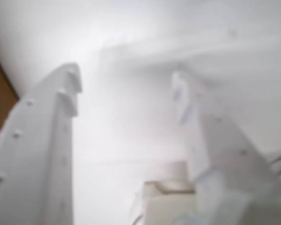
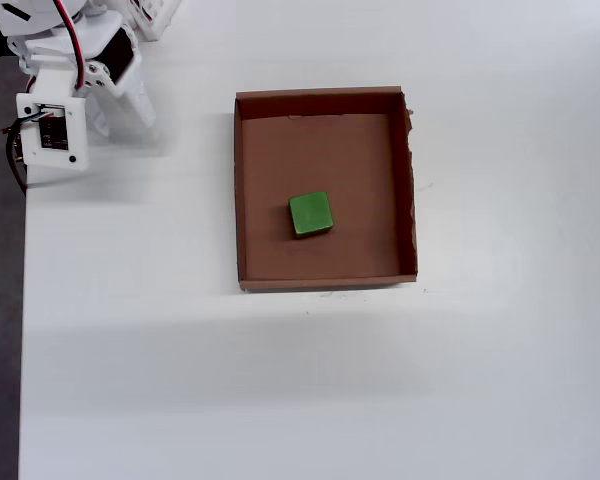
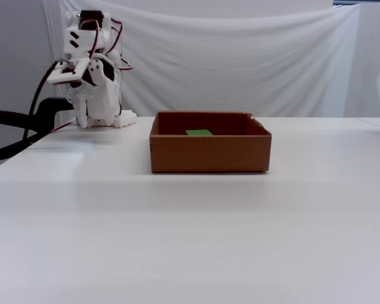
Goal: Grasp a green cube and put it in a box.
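A matte green cube (image 2: 311, 214) is seen inside the ragged-edged cardboard box (image 2: 327, 279); at ten o'clock overhead, the white plastic gripper (image 1: 126, 89) is parted and empty.

Showing as brown cardboard, the box (image 2: 326, 278), matt and a little fibrous, with a ragged, torn-looking edge along the right wall in the overhead view. Looking like plain matt green plastic or foam, the cube (image 2: 311, 214), with no shine on its faces. Appearing as white moulded plastic, the arm (image 3: 92, 82), faintly layered and dull, with glossy red and black wire sheaths. Blurring into pale matt plastic, the gripper (image 1: 126, 93) fingers, dotted with small screw heads. Reading as smooth, matt white, the table (image 2: 280, 400). Hanging in soft folds behind, a white cloth (image 3: 240, 63).
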